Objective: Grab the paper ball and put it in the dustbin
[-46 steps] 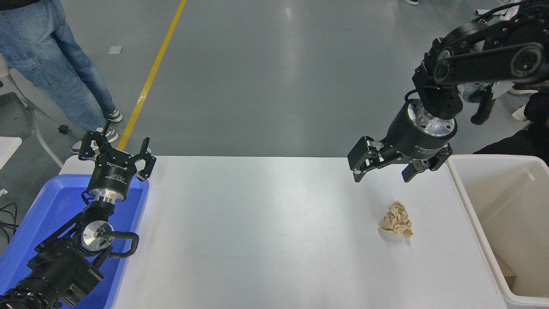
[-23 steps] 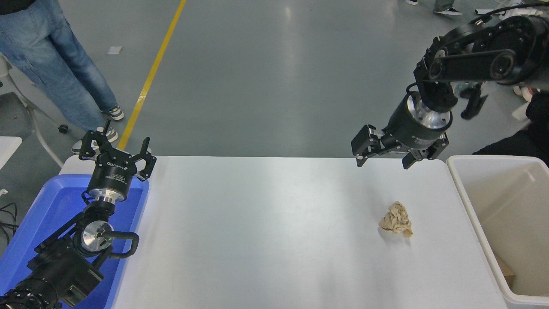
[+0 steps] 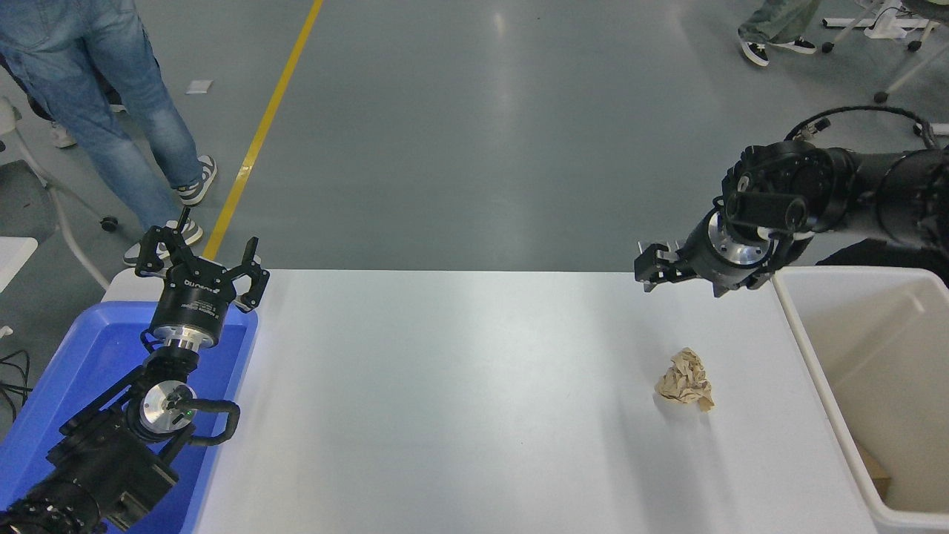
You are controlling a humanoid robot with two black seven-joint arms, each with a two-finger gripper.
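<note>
Plainly the approach step: the white table (image 3: 460, 400) carries the off-white dustbin (image 3: 815, 348) at its right edge, the left gripper (image 3: 200, 256) is parked spread over a blue tray (image 3: 67, 371), and the right gripper (image 3: 678, 276), fingers apart, hangs beyond the untouched paper ball (image 3: 685, 379). Next it likely needs to come nearer, descend, straddle and close.

Layout of worktop, bins and arms

The paper ball (image 3: 686, 379) lies on the worktop (image 3: 460, 400), right of centre, near the dustbin (image 3: 815, 356) at the worktop's right edge. The right gripper (image 3: 682, 276) hangs over the far edge, behind the ball and apart from it. The tray (image 3: 44, 415) sits at the left edge, with the left gripper (image 3: 200, 263) above its far end.
</note>
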